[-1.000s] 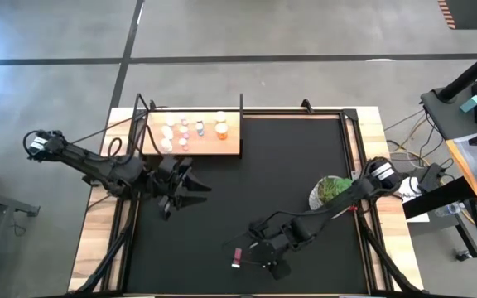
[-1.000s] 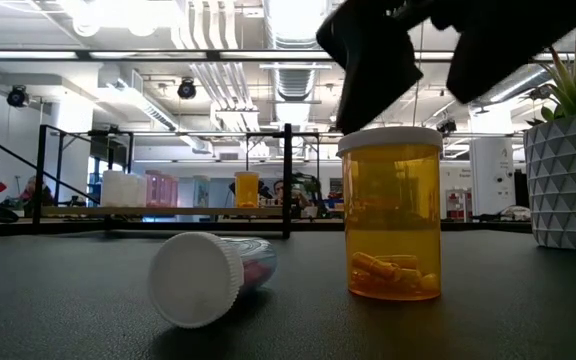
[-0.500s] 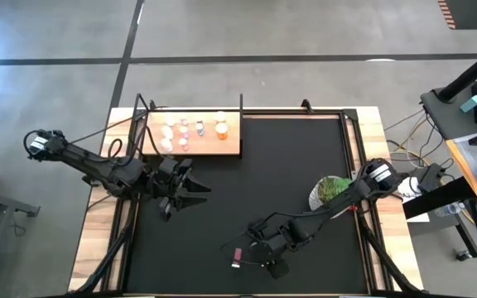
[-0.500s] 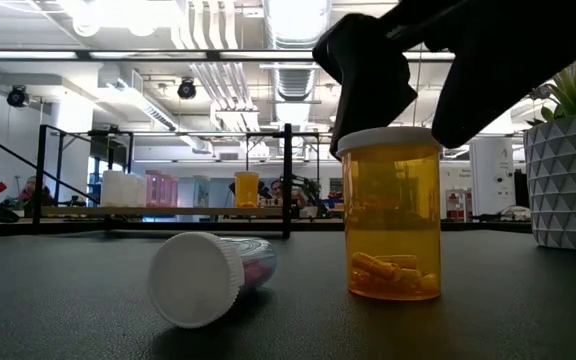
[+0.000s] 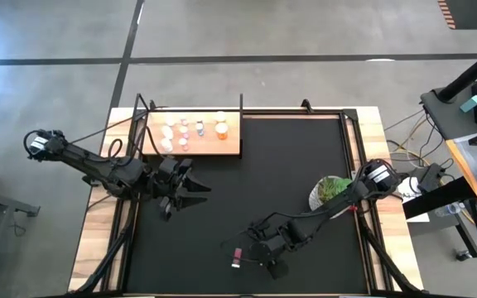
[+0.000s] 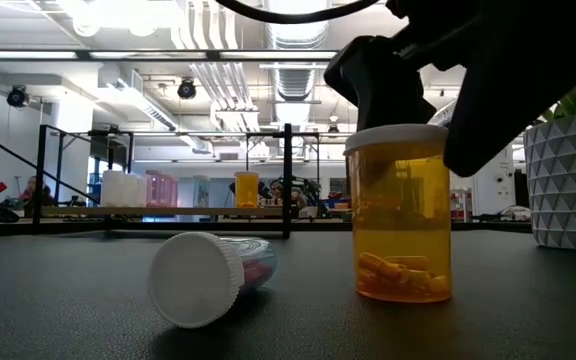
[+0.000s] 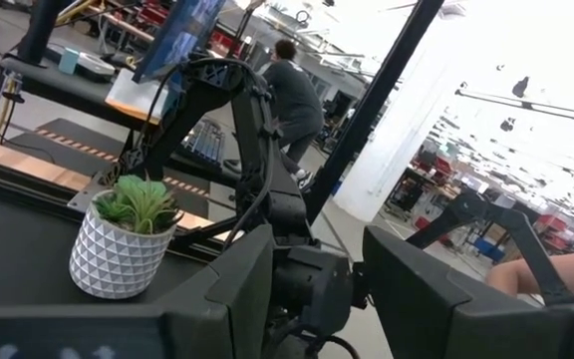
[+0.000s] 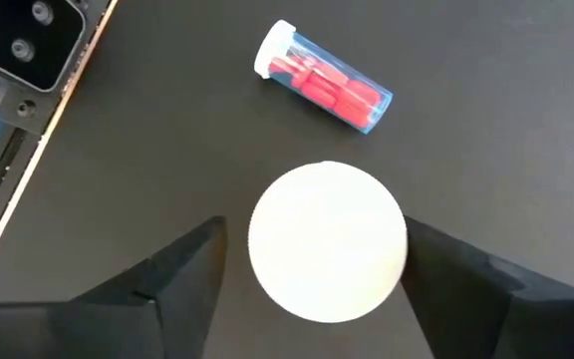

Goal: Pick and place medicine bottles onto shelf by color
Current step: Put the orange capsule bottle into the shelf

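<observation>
Right gripper: over the near-middle desk, jaws wide, one either side of the orange bottle's white cap, not clamped yet by the look of it.
Orange bottle: upright, long axis vertical, directly under the jaws; in the low view the fingers sit beside the cap.
Key relation: bottle centred between the jaws, so the closing squeeze goes across the cap, not along the axis.
Second bottle: lying on its side, clear blue with red pills, just beside the orange one, apart from it.
Left gripper: idle left of mid-desk, jaws narrow, holding nothing; far from both bottles.
Nearer arm: right.
Shelf: far-left corner, several bottles on it, an orange one probably among them.
</observation>
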Action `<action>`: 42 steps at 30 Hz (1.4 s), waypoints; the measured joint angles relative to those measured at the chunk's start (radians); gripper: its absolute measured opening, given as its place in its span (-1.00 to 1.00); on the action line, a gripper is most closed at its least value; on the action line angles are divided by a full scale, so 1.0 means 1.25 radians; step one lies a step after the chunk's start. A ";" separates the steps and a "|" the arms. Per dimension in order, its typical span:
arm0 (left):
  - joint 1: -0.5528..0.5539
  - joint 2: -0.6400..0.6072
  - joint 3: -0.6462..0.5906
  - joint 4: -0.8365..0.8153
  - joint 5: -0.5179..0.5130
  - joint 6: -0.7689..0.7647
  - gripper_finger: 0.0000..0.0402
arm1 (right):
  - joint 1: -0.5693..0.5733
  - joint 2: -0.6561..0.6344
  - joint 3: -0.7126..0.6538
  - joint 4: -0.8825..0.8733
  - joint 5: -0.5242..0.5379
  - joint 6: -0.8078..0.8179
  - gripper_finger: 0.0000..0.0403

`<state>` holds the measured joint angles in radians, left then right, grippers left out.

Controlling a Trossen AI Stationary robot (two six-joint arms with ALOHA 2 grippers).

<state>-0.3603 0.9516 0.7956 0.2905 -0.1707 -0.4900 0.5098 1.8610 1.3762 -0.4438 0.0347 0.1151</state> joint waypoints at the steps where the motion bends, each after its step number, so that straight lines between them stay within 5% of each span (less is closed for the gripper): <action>1: 0.000 0.000 0.000 0.000 -0.002 0.000 -0.29 | 0.000 0.000 0.000 0.000 0.000 -0.001 0.32; 9: 0.000 0.000 0.000 0.000 -0.012 0.000 -0.29 | -0.011 0.000 0.000 0.000 0.000 -0.006 -0.03; 20: 0.000 0.000 0.000 0.000 -0.015 0.000 -0.29 | -0.067 -0.021 0.004 -0.037 -0.010 -0.009 0.09; 36: 0.006 -0.001 0.002 -0.001 -0.014 0.034 -0.29 | -0.366 -0.040 0.004 0.085 -0.006 0.102 0.05; 42: 0.042 -0.033 0.009 -0.001 -0.015 0.157 -0.29 | -0.446 -0.038 0.003 0.118 -0.003 0.208 0.05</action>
<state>-0.3073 0.9101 0.8063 0.2889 -0.1892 -0.2935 -0.0476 1.8141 1.3805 -0.2958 0.0305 0.3753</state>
